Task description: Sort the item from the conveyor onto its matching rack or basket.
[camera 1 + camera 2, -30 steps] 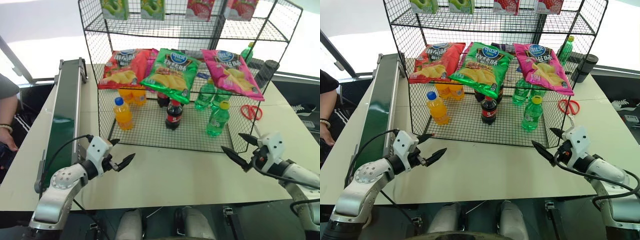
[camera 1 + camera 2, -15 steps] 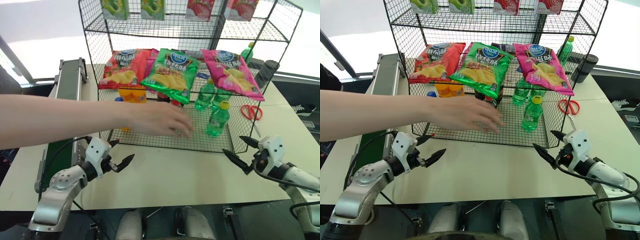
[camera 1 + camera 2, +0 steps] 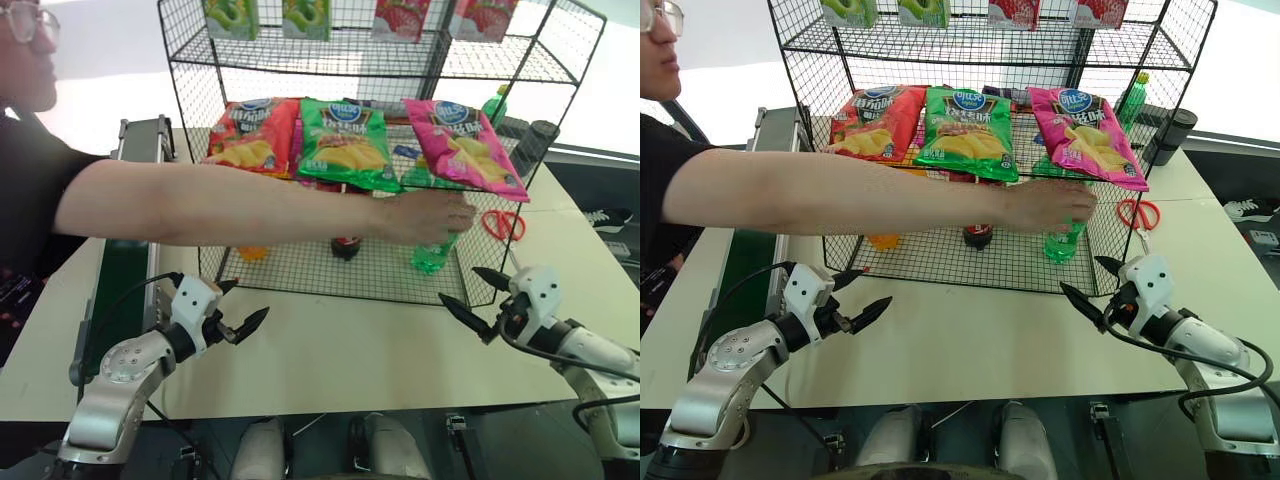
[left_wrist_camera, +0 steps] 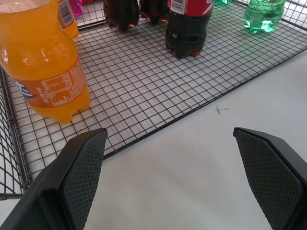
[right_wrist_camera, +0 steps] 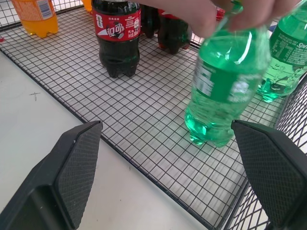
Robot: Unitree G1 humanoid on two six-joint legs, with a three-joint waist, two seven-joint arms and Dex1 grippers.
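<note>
Bottle (image 3: 434,252) stands upright, right of centre, a person's hand (image 3: 432,215) on it; right gripper (image 3: 476,296) is nearer, left gripper (image 3: 243,304) too wide open, empty.

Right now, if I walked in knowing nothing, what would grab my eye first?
A person's arm stretches across from the left into the big black wire rack, its hand gripping the top of a green soda bottle on the bottom tier. In front, the robot's left hand and right hand hover open over the table, holding nothing.
</note>
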